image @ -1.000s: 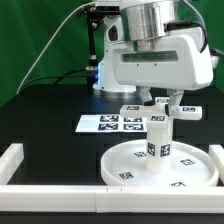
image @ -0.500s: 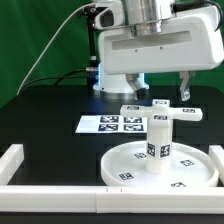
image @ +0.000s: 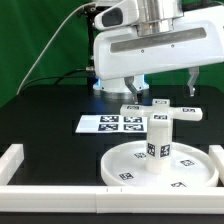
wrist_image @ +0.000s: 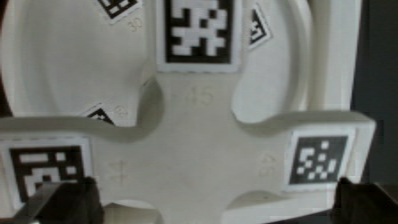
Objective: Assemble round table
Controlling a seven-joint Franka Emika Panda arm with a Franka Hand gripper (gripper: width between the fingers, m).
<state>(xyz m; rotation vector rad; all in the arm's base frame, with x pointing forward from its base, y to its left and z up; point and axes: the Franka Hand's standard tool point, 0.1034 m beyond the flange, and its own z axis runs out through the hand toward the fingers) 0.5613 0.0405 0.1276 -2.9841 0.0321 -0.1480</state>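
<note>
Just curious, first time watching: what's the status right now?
Gripper open, above the cross-shaped foot. Foot sits on the leg, upright on the round disc. Nothing blocking.

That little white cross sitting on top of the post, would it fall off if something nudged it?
Probably not easily: the cross sits level and centred on the post. Whether it is fastened cannot be seen. It looks like stiff, light plastic, so a knock would more likely shift it than bend it. The gripper is open above it.
</note>
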